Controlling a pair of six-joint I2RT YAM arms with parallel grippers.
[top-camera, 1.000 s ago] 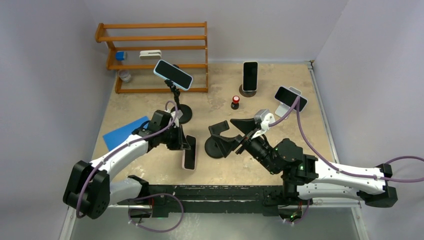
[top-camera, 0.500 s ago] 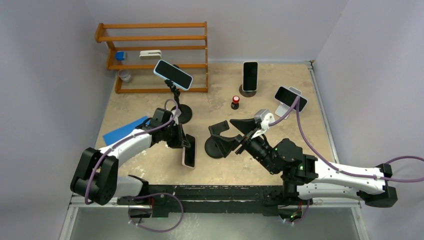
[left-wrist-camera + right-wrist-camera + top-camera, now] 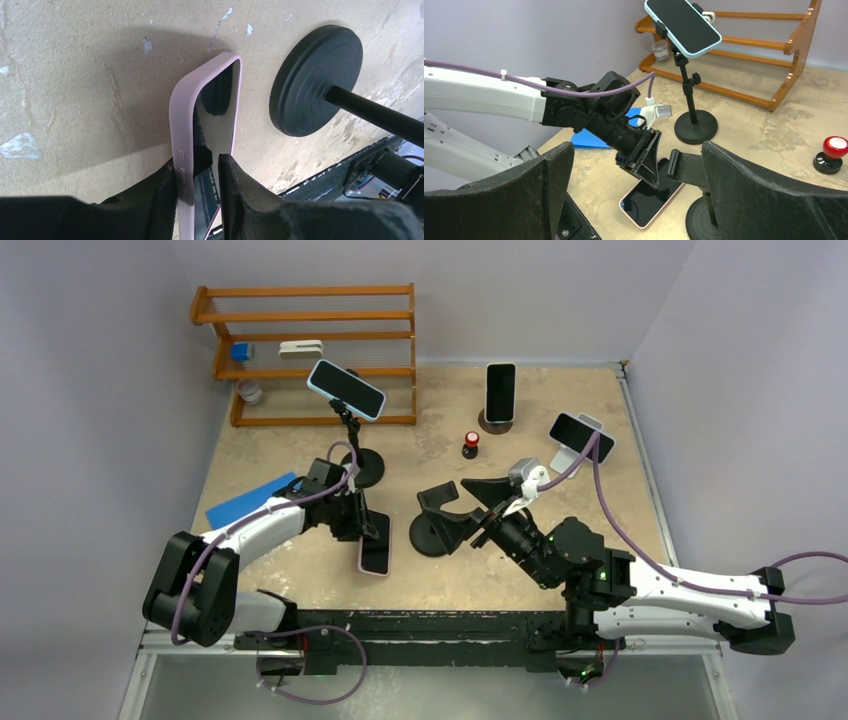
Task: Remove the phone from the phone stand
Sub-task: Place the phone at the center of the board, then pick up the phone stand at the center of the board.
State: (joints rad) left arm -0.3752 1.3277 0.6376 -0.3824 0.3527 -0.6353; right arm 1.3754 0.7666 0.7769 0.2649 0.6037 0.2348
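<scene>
At the far left of the table [image 3: 300, 570] lies a blue sheet [image 3: 250, 502], and behind it a wooden rack [image 3: 310, 315] stands against the back wall. In front of the rack a blue-cased phone [image 3: 345, 388] sits tilted on a tall black tripod-style stand [image 3: 694, 125]. Nearer, the left arm's fingers [image 3: 160, 200] are opening around one end of the pink-cased phone [image 3: 207, 125], letting go of it. The phone is off its stand and down at the table, just left of the black phone stand [image 3: 432, 535]. Its long axis runs roughly front to back, with the free end pointing toward the near edge of the table. It is tilted rather than flat: the dark screen faces up and toward the stand's round base [image 3: 315, 80], and the pink side with the buttons is turned away from it. The free end is at the table, though whether it touches cannot be told. Right of that, the right arm's fingers [image 3: 514, 200] are spread wide apart around the stand's clamp [image 3: 684, 167], holding nothing. Further back are a red button [image 3: 470, 445], an upright phone [image 3: 500, 392] on a round base, and at the far right a phone on a white stand [image 3: 580, 437]
</scene>
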